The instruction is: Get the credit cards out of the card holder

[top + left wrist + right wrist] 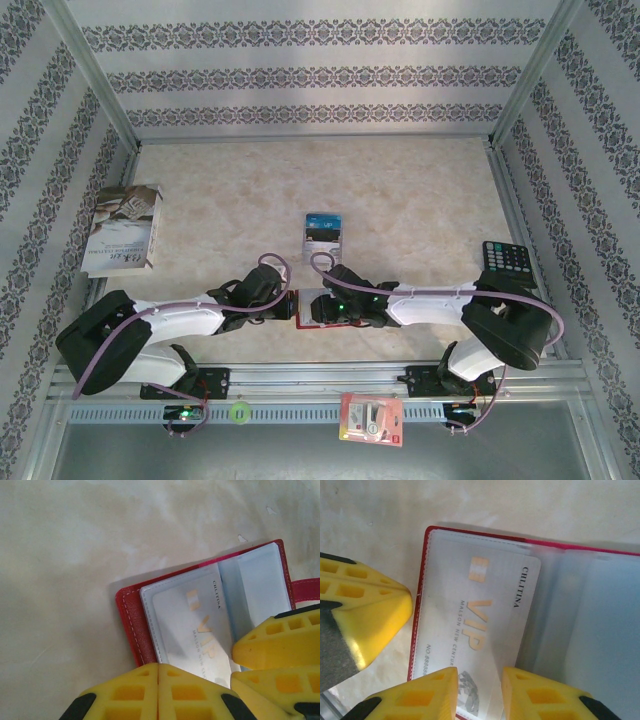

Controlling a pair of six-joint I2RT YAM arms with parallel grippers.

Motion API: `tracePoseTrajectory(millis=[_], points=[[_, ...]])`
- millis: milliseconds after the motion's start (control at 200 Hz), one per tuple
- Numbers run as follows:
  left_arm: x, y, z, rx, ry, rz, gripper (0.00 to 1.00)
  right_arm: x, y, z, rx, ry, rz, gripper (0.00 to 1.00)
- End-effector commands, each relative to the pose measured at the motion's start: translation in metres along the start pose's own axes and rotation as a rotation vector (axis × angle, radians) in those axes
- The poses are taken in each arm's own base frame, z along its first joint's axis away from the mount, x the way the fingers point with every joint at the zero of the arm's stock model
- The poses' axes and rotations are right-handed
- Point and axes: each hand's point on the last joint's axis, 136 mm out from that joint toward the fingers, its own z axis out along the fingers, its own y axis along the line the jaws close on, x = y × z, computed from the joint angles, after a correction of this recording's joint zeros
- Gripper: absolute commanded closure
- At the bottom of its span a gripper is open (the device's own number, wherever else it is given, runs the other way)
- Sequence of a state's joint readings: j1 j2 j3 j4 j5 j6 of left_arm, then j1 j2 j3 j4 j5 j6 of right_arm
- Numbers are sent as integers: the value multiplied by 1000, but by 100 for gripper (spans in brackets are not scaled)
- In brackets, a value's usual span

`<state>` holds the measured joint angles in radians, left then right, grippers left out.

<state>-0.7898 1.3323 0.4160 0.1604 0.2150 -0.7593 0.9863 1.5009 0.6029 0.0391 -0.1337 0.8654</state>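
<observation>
The card [485, 595] pointed long-ways at the right gripper [480, 677], fingers slightly apart at its end, while the left gripper [158, 670], pressed together, sat at the holder's [131, 625] edge.

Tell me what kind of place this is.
Probably a staged robot test cell, not a real room: wallpapered panels on a metal frame box in a marble-look table, with props like a book and a calculator.
</observation>
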Motion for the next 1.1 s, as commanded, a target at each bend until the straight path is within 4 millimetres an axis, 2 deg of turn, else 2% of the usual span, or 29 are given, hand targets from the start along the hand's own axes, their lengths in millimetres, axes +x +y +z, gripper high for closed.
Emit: tracePoseTrajectory(millis=[0, 175, 390, 610, 714, 834, 964, 1094], points=[[2, 8, -1, -29, 7, 13, 92, -1, -18, 0, 102, -13, 21, 70], [1, 9, -2, -31, 7, 14, 92, -7, -37, -22, 272, -89, -34, 70], [-5, 4, -7, -18, -9, 18, 92, -21, -8, -35, 207, -143, -111, 67], [-12, -24, -14, 45, -18, 50, 92, -23, 4, -38, 89, -89, -134, 70], [-8, -43, -7, 71, -3, 87, 96, -23, 0, -39, 69, -62, -133, 71], [-6, -53, 6, 87, 12, 98, 99, -23, -4, -41, 51, -58, -117, 73], [-4, -50, 16, 75, 28, 99, 100, -21, -7, -43, 43, -57, -112, 73], [2, -31, 22, 14, 37, 83, 100, -17, -7, -40, 28, -39, -105, 72]])
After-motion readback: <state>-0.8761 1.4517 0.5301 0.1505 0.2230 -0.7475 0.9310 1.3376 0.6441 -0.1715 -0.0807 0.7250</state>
